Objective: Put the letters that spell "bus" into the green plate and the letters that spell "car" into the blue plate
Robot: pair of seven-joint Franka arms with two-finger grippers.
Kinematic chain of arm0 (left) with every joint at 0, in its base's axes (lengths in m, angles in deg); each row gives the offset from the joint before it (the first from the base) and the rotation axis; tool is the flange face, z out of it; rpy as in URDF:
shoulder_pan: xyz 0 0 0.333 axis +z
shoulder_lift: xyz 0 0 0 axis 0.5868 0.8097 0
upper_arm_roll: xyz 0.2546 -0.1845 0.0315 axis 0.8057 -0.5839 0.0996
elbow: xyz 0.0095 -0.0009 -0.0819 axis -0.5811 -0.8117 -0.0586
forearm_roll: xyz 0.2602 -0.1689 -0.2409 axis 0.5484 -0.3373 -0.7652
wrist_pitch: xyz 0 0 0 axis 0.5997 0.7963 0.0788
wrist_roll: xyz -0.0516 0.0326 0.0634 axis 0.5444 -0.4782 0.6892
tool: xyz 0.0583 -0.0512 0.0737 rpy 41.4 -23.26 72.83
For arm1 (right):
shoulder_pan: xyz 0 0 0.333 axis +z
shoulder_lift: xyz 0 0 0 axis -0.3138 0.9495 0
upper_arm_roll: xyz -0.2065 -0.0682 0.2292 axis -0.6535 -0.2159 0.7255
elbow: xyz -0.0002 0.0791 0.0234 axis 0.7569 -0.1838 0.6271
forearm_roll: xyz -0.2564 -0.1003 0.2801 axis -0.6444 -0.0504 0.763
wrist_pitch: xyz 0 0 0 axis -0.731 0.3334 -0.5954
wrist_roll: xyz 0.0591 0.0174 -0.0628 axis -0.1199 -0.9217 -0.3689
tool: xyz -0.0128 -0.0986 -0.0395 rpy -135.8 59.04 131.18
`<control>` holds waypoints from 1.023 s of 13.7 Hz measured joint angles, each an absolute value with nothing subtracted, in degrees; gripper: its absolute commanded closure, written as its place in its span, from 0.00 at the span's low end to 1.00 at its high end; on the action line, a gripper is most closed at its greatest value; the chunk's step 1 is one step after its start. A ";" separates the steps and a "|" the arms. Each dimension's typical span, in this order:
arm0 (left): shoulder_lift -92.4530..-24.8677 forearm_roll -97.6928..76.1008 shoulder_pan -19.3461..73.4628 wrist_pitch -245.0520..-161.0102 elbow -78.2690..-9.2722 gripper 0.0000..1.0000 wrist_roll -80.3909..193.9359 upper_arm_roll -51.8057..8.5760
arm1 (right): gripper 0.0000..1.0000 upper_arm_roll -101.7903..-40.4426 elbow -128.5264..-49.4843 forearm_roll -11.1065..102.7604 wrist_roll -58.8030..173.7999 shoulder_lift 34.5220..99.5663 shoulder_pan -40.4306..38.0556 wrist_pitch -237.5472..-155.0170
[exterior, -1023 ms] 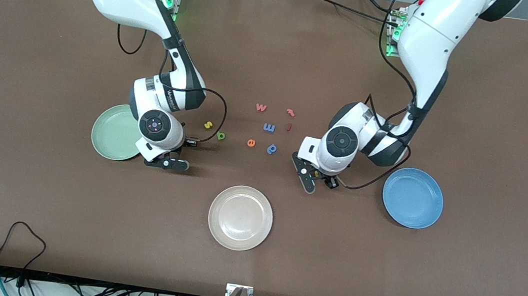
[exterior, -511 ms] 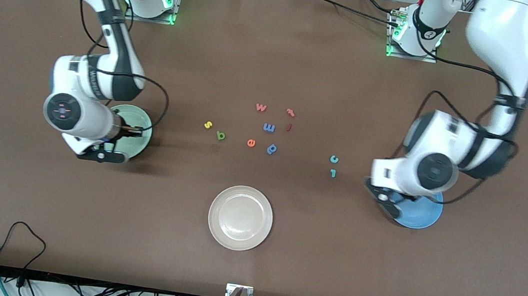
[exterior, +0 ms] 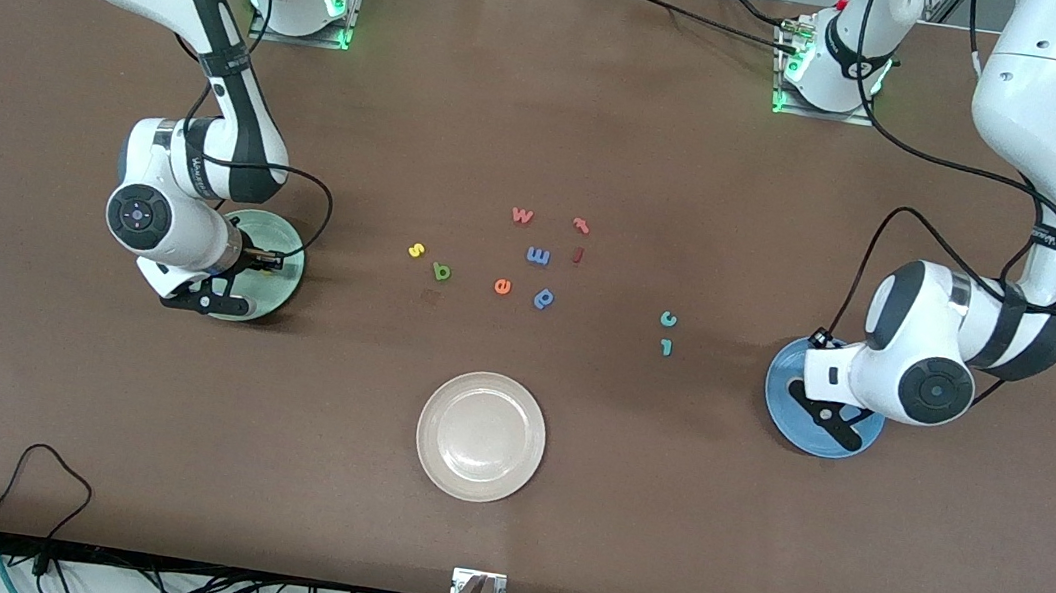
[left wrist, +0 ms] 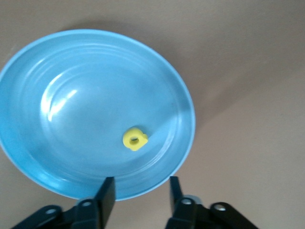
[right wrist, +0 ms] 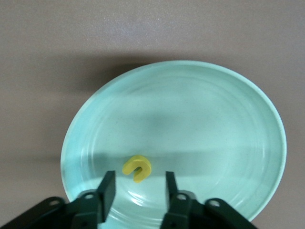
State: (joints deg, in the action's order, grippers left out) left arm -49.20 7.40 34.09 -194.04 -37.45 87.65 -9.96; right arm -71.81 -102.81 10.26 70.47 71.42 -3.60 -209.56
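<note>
My right gripper point(right wrist: 138, 191) hangs open over the green plate point(right wrist: 214, 124), and a yellow "u" point(right wrist: 137, 168) lies loose in the plate just off its fingertips. Over the blue plate point(left wrist: 71, 100) my left gripper point(left wrist: 141, 195) is open too, with a yellow "a" point(left wrist: 135, 139) lying free in that plate. On the table's middle sit the yellow "s" point(exterior: 416, 250) and the green "b" point(exterior: 441, 272). The teal "c" point(exterior: 668, 319) and teal "r" point(exterior: 666, 348) lie between the middle cluster and the blue plate point(exterior: 778, 393). Part of the green plate point(exterior: 279, 291) shows under the right arm.
A beige plate point(exterior: 480, 437) stands nearer the front camera than the letters. Other letters cluster mid-table: an orange "e" point(exterior: 502, 285), a blue "p" point(exterior: 544, 298), a blue "m" point(exterior: 538, 255), a red "w" point(exterior: 522, 215) and two small red letters point(exterior: 581, 225).
Both arms swung from the letter cluster out to their plates. Both grippers went from shut to open, and the "u" and "a" now lie in the plates.
</note>
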 measured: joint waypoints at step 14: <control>-43.14 -0.95 24.21 -210.90 -36.54 0.20 47.53 -15.93 | 0.34 -68.48 -100.11 14.03 83.55 73.57 16.83 -210.58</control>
State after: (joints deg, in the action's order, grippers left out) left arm -43.14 -0.95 24.21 -210.90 -36.54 47.53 -15.93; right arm -68.48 -100.11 14.03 83.55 73.57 16.83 -210.58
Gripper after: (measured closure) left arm 0.185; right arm 0.313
